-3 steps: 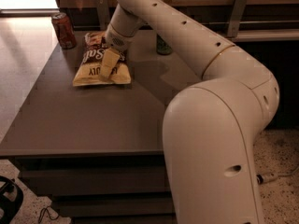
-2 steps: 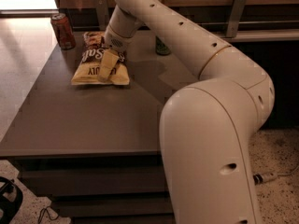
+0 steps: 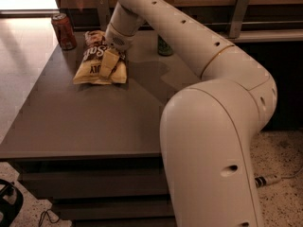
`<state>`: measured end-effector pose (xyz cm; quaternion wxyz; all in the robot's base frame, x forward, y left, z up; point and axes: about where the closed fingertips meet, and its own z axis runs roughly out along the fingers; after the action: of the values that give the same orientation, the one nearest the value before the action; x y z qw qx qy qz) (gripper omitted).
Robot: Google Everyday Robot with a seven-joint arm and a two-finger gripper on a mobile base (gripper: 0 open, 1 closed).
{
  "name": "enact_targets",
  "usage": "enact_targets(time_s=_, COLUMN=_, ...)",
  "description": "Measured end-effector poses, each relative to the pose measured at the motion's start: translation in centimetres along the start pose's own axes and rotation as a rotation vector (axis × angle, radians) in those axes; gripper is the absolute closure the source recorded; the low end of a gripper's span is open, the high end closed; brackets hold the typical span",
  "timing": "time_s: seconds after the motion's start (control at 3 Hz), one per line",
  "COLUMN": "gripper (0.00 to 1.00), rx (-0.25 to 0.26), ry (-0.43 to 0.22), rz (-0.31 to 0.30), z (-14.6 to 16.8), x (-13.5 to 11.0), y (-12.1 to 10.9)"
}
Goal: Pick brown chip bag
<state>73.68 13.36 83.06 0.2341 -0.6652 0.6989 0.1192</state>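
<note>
The brown chip bag (image 3: 93, 66) lies flat on the grey table (image 3: 94, 122) at the far left, its dark brown half away from me and its pale yellow half toward me. My gripper (image 3: 109, 63) reaches down from the white arm and rests on the bag's right side, over the seam between the brown and yellow halves. The part of the bag under the gripper is hidden.
A red-orange soda can (image 3: 64, 31) stands at the table's far left corner, just left of the bag. A green can (image 3: 164, 46) stands behind my arm, partly hidden. A wooden wall with metal brackets (image 3: 238, 13) runs behind the table. My arm's large elbow fills the right foreground.
The arm's elbow has shifted slightly left. The gripper stays on the bag, and the bag has stayed on the table in about the same place.
</note>
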Motion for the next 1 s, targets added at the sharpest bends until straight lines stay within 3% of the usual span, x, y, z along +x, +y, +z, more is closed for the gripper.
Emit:
enact_targets(time_s=0.33, gripper=0.88, rx=0.000, ry=0.000, rz=0.000, z=-0.12, x=-0.07, y=-0.02)
enact_targets(time_s=0.67, gripper=1.00, rx=0.000, ry=0.000, rz=0.000, z=-0.15, x=-0.09, y=-0.03)
enact_targets(time_s=1.0, gripper=1.00, rx=0.000, ry=0.000, rz=0.000, z=-0.23, x=-0.14, y=-0.04)
